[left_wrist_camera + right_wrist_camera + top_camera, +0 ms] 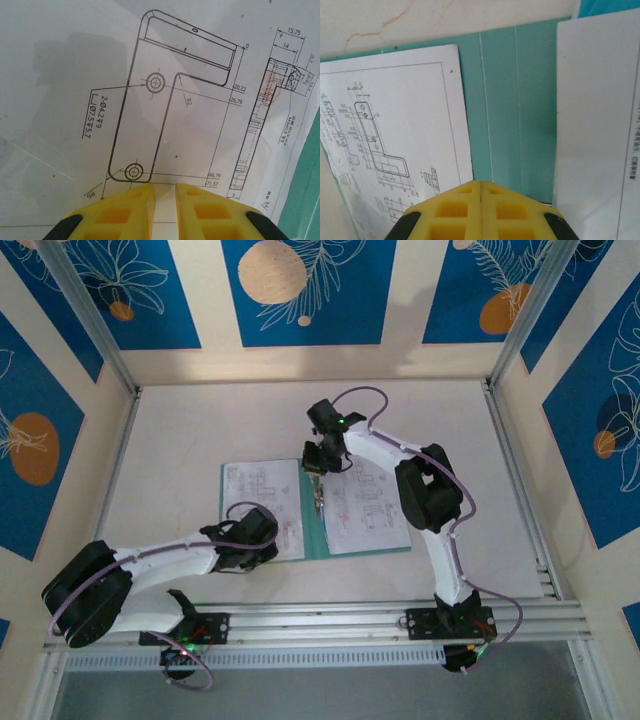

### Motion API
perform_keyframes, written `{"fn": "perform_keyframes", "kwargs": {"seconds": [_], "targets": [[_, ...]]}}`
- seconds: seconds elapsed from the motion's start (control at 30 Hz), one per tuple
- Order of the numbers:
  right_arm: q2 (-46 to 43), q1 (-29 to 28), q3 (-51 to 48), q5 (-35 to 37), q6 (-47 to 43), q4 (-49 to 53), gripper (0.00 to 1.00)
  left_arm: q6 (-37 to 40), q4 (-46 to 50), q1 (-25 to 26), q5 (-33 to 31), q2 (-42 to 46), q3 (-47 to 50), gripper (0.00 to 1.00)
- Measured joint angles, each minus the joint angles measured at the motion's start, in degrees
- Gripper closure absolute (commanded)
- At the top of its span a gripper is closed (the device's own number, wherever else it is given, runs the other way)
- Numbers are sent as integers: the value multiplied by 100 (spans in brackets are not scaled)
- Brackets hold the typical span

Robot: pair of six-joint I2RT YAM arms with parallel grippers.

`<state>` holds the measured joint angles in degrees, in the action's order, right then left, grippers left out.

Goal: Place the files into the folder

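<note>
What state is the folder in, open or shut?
Open. The folder lies spread flat, its teal spine bare between sheets resting on both leaves.

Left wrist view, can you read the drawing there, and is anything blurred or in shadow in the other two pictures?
Left wrist: the files are sharp, dimension figures readable, a soft grey shadow upper left, the left claw slightly soft. Right wrist: the folder evenly lit, fine print soft, the right claw slightly soft. Top external: even light, print too small to read.
</note>
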<state>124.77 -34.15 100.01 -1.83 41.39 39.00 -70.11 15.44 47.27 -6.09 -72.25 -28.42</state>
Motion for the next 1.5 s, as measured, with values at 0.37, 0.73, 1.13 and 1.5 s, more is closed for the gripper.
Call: {"fn": "perform_keyframes", "kwargs": {"seconds": [0.37, 0.73, 1.13, 1.5], "targets": [[-658, -170, -726, -42, 46, -330, 97, -2, 0, 0, 0, 0, 0, 81], [-1285, -452, -1624, -140, 282, -511, 97, -4, -55, 0, 0, 0, 22, 81], [-2518, -485, -2638, 199, 896, -713, 94, -122, -280, 0, 2, -24, 81, 82], [-3797, 90, -4140, 162, 2050, -1309, 82, -444, -949, 247, 0, -420, 26, 82]]}}
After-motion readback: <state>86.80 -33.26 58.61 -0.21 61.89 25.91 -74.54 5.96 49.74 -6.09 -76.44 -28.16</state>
